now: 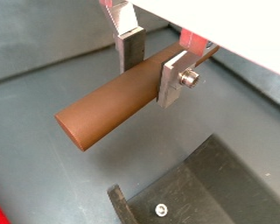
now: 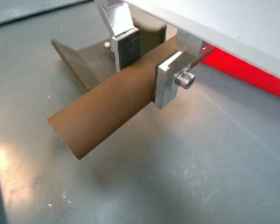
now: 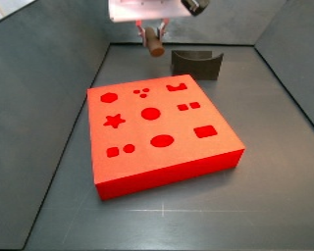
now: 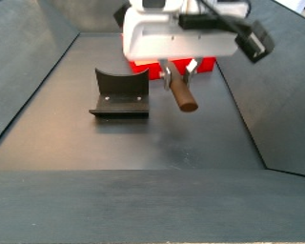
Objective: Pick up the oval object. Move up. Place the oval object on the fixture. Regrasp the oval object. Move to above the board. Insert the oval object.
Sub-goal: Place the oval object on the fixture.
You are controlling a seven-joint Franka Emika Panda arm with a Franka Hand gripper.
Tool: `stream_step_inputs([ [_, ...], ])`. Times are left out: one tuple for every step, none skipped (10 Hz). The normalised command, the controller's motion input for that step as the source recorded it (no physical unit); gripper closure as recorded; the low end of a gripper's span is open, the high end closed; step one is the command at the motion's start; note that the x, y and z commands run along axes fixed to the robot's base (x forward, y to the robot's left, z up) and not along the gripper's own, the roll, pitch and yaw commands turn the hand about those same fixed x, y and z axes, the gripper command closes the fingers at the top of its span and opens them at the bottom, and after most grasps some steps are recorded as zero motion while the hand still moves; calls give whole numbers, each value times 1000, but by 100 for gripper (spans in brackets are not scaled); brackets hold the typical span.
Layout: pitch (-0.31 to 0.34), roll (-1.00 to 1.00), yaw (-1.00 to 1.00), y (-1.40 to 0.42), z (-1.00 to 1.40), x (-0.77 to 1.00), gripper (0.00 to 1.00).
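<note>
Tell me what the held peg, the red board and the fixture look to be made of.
The oval object, clamped in the end effector above the floor: matte brown, uniform, probably plastic or printed, possibly wood. The board: bright red, flat colour with clean-cut holes, likely plastic. The fixture: dark grey-black with a slight sheen; painted metal or plastic, can't tell.

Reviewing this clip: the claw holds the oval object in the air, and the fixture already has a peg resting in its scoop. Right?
Not quite. The claw does hold the oval object aloft, but a side view shows the fixture with nothing in its scoop.
</note>
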Motion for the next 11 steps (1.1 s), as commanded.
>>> stream_step_inputs([
  [23,8,-2,0,1000,-11,100],
  [25,10,-3,1,1000,-15,100],
  [25,17,-6,4,1000,-20,100],
  [27,21,-9,6,1000,-23,100],
  [35,26,-12,8,895,-25,100],
  [38,28,-12,9,779,-21,100],
  [49,31,-13,10,545,-12,100],
  [62,33,-14,12,309,-2,100],
  [-52,-141,-410,-204,417,864,100],
  [-47,-141,-409,-202,326,873,100],
  [26,-147,-293,-120,188,735,100],
])
